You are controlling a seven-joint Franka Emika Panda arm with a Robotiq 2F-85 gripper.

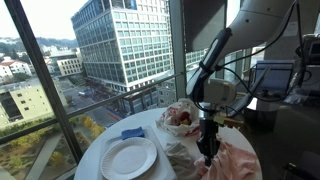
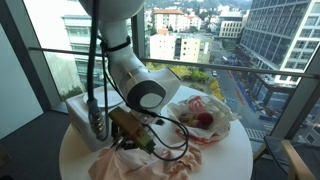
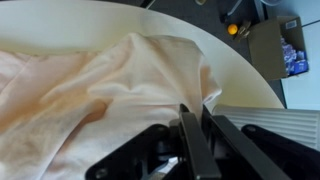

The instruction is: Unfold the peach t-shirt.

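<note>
While the fabric tents up to the fingertips in the wrist view, the gripper (image 3: 197,112) reads as clamped: jaws nearly together on a pinch of the peach t-shirt (image 3: 90,95), right at its edge. How firm the pinch is can't be confirmed, since the gap between the fingers (image 3: 187,135) is narrow and dark.

Shirt location: directly under the gripper and off to one side of it, bunched on the round table (image 3: 240,65). In the wrist view nearly all of it lies left of the fingers and ahead of them. Right of the fingers there is a ribbed, light-grey container, then bare tabletop and the rim. So the gripper sits at the shirt's outer edge, not its middle.

Long axis: the wrinkled bulk runs sideways from the fingers, leftward out of the wrist view. The folds are layered, and it's unclear which layer is pinched.

Judgement: the next move turns on that one relation. With bulk on one side and the container on the other, drawing the pinched edge away from the bulk should open the fold. Room is short before the rim, so overhang is the risk.

One arm only, so there's no nearer-hand question. The plate (image 1: 128,158) and blue cloth (image 1: 133,133) sit well apart from the gripper.
</note>
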